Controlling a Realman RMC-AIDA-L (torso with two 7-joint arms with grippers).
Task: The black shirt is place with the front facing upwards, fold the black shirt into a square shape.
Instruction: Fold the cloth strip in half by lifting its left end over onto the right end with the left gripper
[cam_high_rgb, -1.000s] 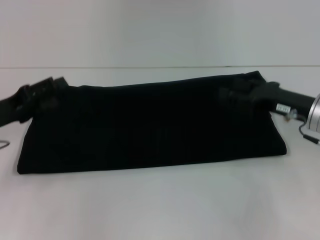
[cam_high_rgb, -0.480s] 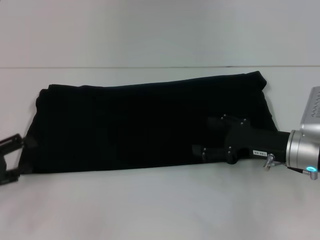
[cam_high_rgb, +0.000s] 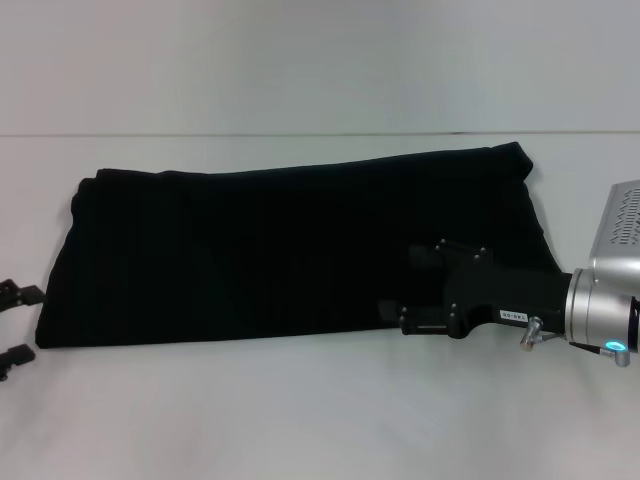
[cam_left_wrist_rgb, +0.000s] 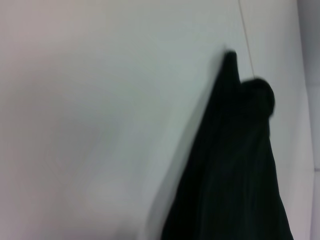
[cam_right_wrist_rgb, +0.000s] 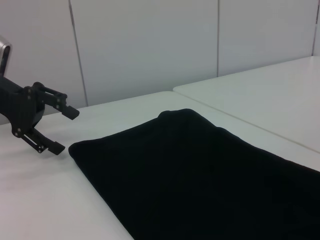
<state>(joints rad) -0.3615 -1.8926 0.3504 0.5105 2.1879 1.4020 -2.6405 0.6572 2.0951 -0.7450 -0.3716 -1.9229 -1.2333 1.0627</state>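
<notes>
One black shirt is lying folded lengthwise across my table, left to right; two grippers, left gripper fingers apart, right gripper likewise.

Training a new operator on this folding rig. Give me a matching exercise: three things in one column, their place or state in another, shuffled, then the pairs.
Things:
1. black shirt
2. left pincer
3. right pincer
4. table

Place or state:
A. over the shirt's right end, by its near edge
B. white, bare in front of the cloth
C. folded into a long band lying flat
D. open, off the cloth, beside its left near corner

Pairs: 1-C, 2-D, 3-A, 4-B
</notes>
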